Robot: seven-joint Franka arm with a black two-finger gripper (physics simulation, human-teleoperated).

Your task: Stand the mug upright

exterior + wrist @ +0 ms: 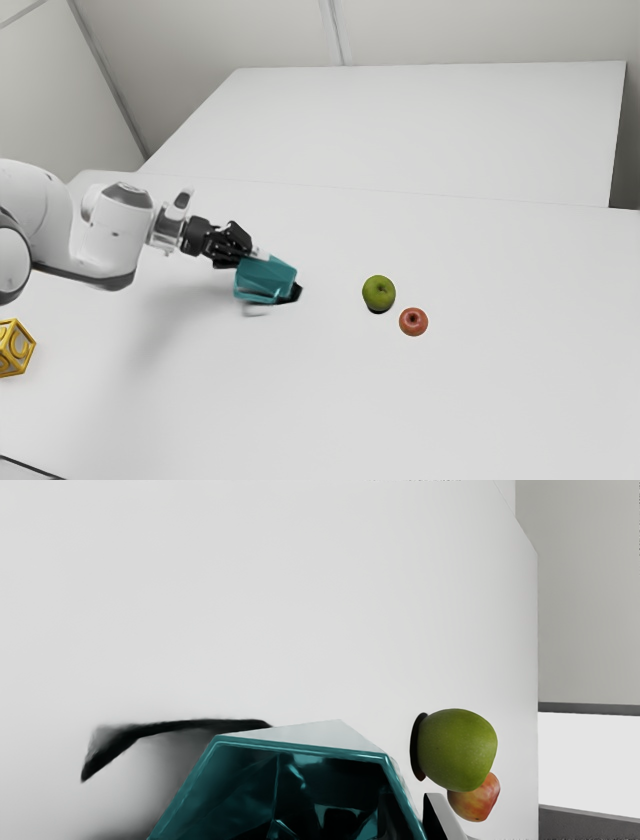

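Note:
The black gripper [252, 252] is at the upper left side of the teal mug [266, 276] in the exterior view, its tip end overlapping the mug. There the mug leans at a slant, with its handle toward the exterior view's lower left and a dark shadow at its lower right. In the wrist view, the mug [210, 780] has its angular open mouth toward the camera, and part of the gripper [410, 825] shows beside the rim. The mug's base is hidden there. Whether the gripper holds the mug cannot be made out.
A green apple [379, 292] and a red apple [413, 321] rest on the white table [480, 400], toward the exterior view's right from the mug. A yellow openwork block [14, 348] sits at the exterior view's left edge. A pale wall stands beyond the table.

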